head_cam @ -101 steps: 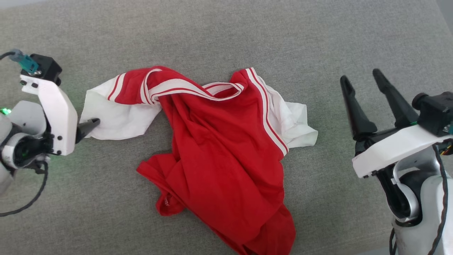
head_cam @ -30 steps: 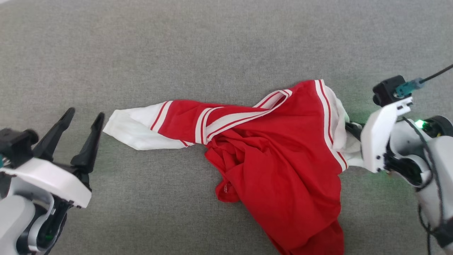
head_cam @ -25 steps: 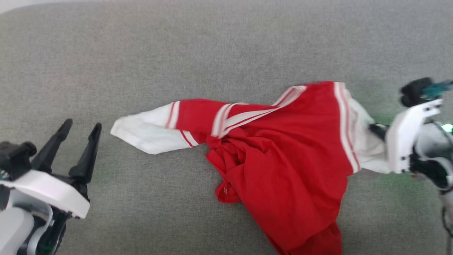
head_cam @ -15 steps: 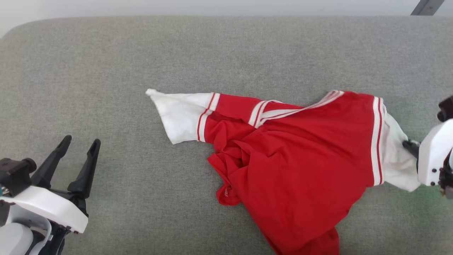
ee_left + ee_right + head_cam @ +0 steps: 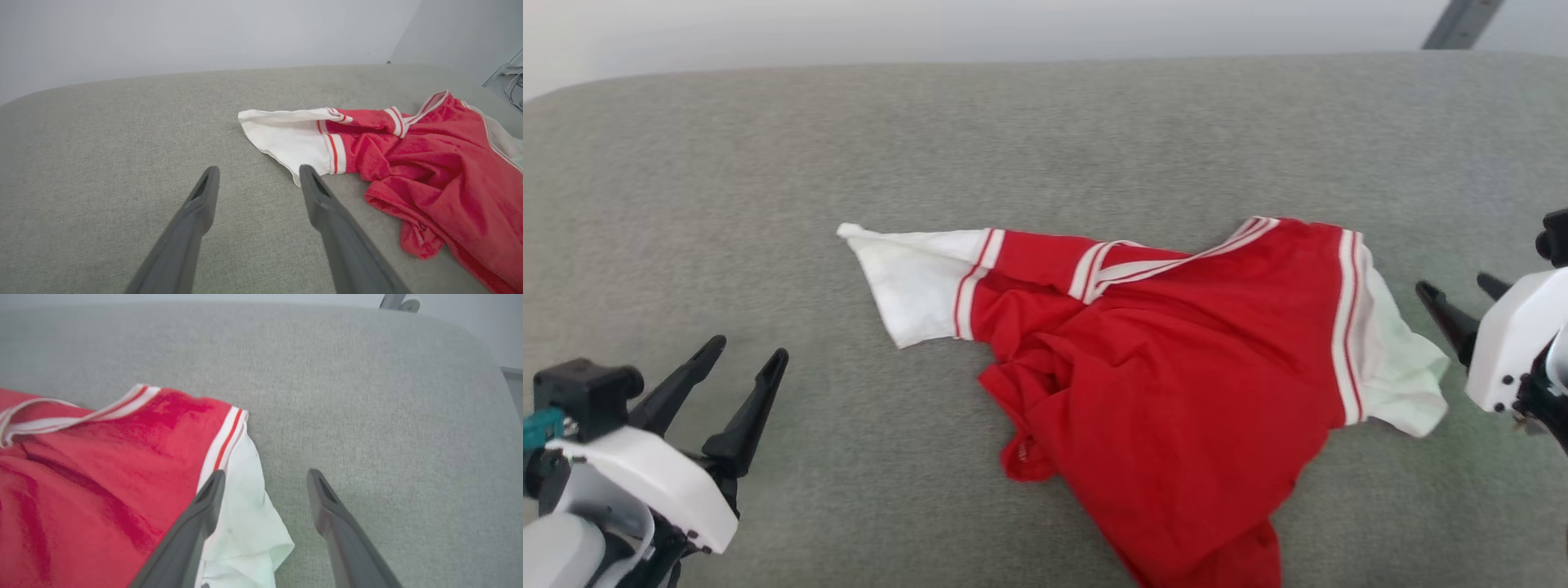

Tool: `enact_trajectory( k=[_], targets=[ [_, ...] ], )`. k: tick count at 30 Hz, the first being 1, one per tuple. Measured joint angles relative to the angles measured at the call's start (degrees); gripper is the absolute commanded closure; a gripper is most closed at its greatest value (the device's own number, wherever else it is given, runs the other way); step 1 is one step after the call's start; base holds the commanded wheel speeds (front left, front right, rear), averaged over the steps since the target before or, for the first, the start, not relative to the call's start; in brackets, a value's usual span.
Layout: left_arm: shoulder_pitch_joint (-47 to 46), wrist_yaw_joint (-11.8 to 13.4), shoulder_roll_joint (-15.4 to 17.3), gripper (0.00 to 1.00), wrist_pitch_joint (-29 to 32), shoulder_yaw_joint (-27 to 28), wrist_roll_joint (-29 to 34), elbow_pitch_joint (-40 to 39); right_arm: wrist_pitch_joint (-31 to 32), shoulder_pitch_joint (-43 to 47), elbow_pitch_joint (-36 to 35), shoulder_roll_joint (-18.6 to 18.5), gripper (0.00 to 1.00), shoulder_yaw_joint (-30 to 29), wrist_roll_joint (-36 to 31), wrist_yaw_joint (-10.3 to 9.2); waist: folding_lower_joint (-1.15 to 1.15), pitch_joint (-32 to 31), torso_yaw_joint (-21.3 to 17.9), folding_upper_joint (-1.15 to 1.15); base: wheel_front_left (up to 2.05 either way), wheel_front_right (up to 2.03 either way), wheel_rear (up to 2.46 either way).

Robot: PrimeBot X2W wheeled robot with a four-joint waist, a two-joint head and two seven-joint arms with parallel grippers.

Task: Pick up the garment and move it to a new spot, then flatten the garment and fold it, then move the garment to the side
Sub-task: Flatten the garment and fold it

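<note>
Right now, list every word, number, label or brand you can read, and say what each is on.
None can be read.
The shirt lies crumpled on the grey cushion, showing only plain red and white cloth with stripes.
A small pale mark at its lower red fold is too small to read.

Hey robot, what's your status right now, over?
Left tool open, idle. Right tool open beside white sleeve. Garment bunched on grey surface, unfolded. Nothing in the way.
</note>
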Motion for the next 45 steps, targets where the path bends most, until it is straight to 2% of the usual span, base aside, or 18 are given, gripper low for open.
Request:
enact_trajectory(
  k=[5, 12, 19, 25, 33, 34, 35, 40, 45],
  targets=[
    [-2.7, -0.68, 0.68, 0.0, 4.8, -1.02, -0.51, 0.69, -4.5, 0.98, -8.09, 3.04, 0.0, -0.92, -2.58, -0.05, 0.0, 0.28, -2.46, 0.0, 0.0, 0.0, 0.0],
    [-7.25, -1.09, 1.31, 0.0, 9.6, -1.81, -0.04, 2.63, -14.38, 2.26, -17.57, 8.44, 0.0, -2.18, -6.87, -0.05, 0.0, 2.05, -6.57, 0.0, 0.0, 0.0, 0.0],
    [-10.96, -0.44, -0.97, 0.0, 15.6, -3.2, -1.08, 7.57, -23.85, 4.0, -24.18, 15.04, 0.0, -4.25, -13.11, -0.07, 0.0, 4.58, -10.31, 0.0, 0.0, 0.0, 0.0],
    [-13.76, 2.03, -3.01, 0.0, 22.01, -4.15, -2.74, 13.48, -26.35, 6.27, -26.1, 18.35, 0.0, -4.23, -14.77, -0.07, 0.0, 6.59, -12.68, 0.0, 0.0, 0.0, 0.0],
    [-18.86, 3.74, -5.63, 0.0, 27.73, -4.92, -3.77, 18.29, -26.15, 7.99, -26.14, 19.58, 0.0, -3.44, -14.73, -0.07, 0.0, 8.29, -13.68, 0.0, 0.0, 0.0, 0.0],
    [-19.34, 3.76, -5.87, 0.6, 28.47, -5.1, -3.88, 18.7, -26.15, 8.15, -26.09, 19.67, 0.0, -3.3, -14.62, -0.07, 0.0, 8.42, -13.68, 0.0, 0.0, 0.0, 0.0],
    [-19.88, 3.69, -6.11, 1.0, 29.27, -5.35, -4.08, 19.13, -26.15, 8.21, -26.08, 19.79, 0.0, -3.25, -14.62, -0.07, 0.0, 8.54, -13.66, 0.0, 0.0, 0.0, 0.0],
    [-20.93, 2.87, -5.93, 1.0, 31.86, -5.57, -4.93, 19.36, -26.15, 8.19, -25.99, 19.81, 0.0, -3.32, -14.63, -0.07, 0.0, 8.84, -13.31, 0.0, 0.0, 0.0, 0.0],
    [-18.39, 4.46, -3.38, 1.0, 33.5, -4.95, -6.95, 14.79, -25.53, 8.12, -25.99, 19.14, 0.0, -4.32, -14.73, -0.07, 0.0, 8.65, -12.46, 0.0, 0.0, 0.0, 0.0]
  ],
)
